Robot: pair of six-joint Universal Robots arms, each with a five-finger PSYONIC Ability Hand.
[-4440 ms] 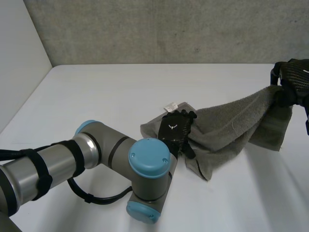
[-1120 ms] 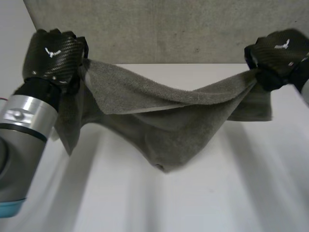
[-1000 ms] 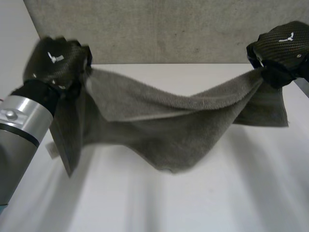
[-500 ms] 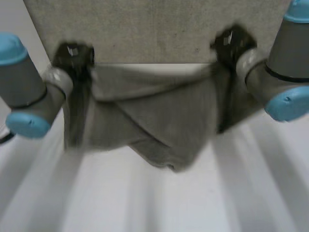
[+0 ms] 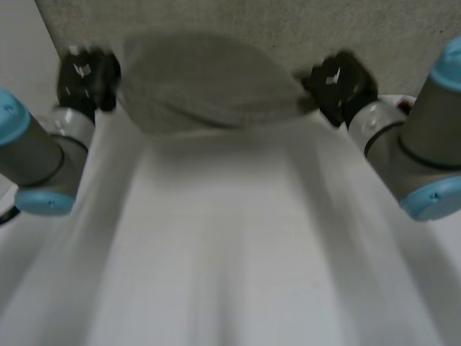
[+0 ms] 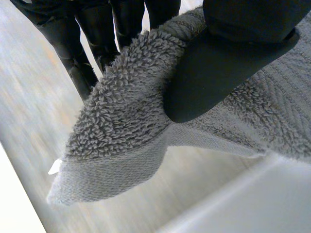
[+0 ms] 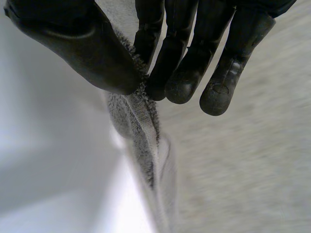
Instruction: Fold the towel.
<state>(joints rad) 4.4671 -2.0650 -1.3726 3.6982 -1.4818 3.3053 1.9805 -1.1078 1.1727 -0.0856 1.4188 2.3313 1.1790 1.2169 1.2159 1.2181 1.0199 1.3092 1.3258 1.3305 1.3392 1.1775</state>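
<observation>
A grey towel [image 5: 205, 90] is stretched in the air between my two hands, high over the far part of the white table [image 5: 230, 252], billowing upward. My left hand [image 5: 83, 76] is shut on the towel's left corner; in the left wrist view its thumb [image 6: 228, 68] presses the fluffy towel corner [image 6: 121, 145] against the fingers [image 6: 92, 34]. My right hand [image 5: 338, 83] is shut on the towel's right end; in the right wrist view the thumb [image 7: 82, 43] and fingers [image 7: 184, 58] pinch a thin edge of the towel [image 7: 141, 131].
A grey wall [image 5: 288, 29] rises behind the table. Both arms [image 5: 36, 158] [image 5: 418, 151] reach forward along the table's left and right sides.
Both hands have swung forward and away from me. The towel, which sagged low between them a second ago, has flown up and now billows high between the hands.
</observation>
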